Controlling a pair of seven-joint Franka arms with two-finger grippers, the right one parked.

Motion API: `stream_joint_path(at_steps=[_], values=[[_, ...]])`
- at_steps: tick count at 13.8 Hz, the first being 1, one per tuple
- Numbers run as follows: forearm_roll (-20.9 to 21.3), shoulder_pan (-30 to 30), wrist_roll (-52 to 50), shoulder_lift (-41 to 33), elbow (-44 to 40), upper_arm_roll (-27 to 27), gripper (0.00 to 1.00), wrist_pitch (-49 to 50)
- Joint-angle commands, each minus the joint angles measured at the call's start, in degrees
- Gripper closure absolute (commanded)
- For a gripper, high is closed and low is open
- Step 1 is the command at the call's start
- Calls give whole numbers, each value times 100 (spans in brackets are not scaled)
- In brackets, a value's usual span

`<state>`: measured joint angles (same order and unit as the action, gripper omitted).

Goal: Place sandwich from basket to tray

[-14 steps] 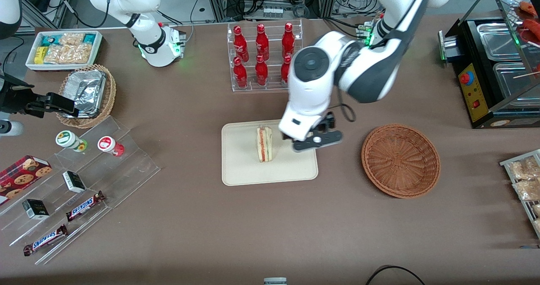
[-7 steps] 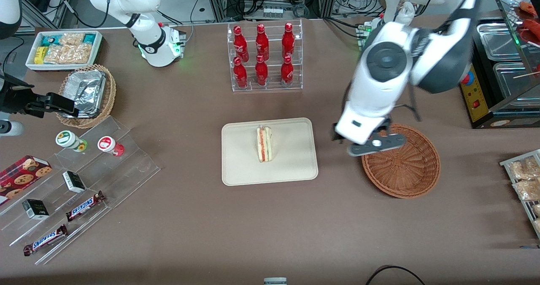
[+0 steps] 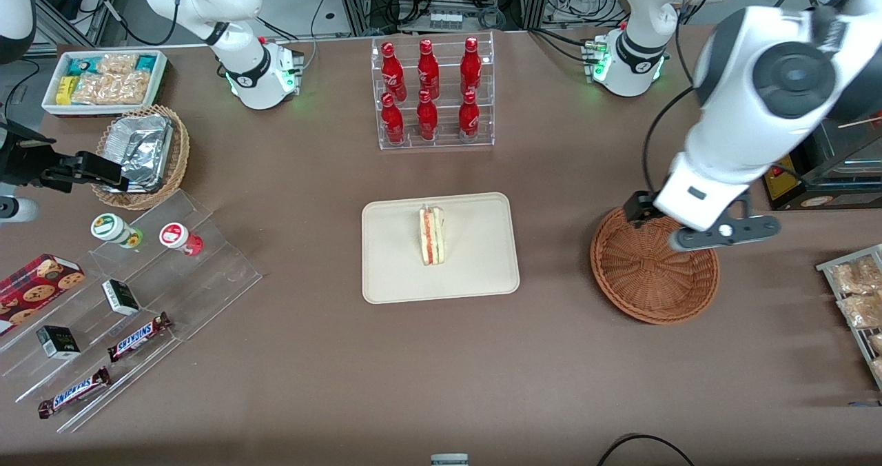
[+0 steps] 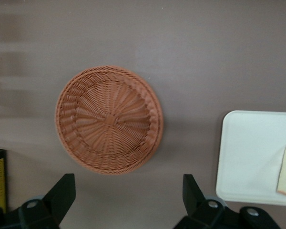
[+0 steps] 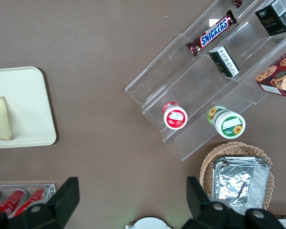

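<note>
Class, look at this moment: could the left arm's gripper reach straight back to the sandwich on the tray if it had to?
Probably yes. The gripper hangs open above the basket, holding nothing. The sandwich stands alone on the tray, with only bare table between.

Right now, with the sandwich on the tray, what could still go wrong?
The sandwich stands on its edge on the tray, so a bump to the table might tip it over. The open gripper hangs above the empty basket; a low sweep could nudge it. Otherwise little looks at risk.
</note>
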<state>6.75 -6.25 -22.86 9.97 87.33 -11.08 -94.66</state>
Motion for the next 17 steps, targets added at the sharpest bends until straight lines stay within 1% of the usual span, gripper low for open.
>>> stream_joint_path(at_steps=[1, 2, 4, 6, 7, 8, 10, 13, 17], values=[[-122, 334, 483, -495, 503, -61, 1, 1], [-130, 439, 693, -618, 591, -61, 1, 9], [-401, 659, 1115, -846, 776, -35, 1, 27], [-447, 765, 1441, -1031, 873, 0, 1, 114], [-456, 687, 1608, -1102, 874, 296, 1, 193], [-560, 539, 1801, -1163, 865, 603, 1, 246], [-640, 371, 2048, -1234, 847, 1018, 1, 352], [-614, 327, 2277, -1261, 742, 1142, 1, 483], [-561, 221, 2198, -1235, 602, 1143, 1, 537]])
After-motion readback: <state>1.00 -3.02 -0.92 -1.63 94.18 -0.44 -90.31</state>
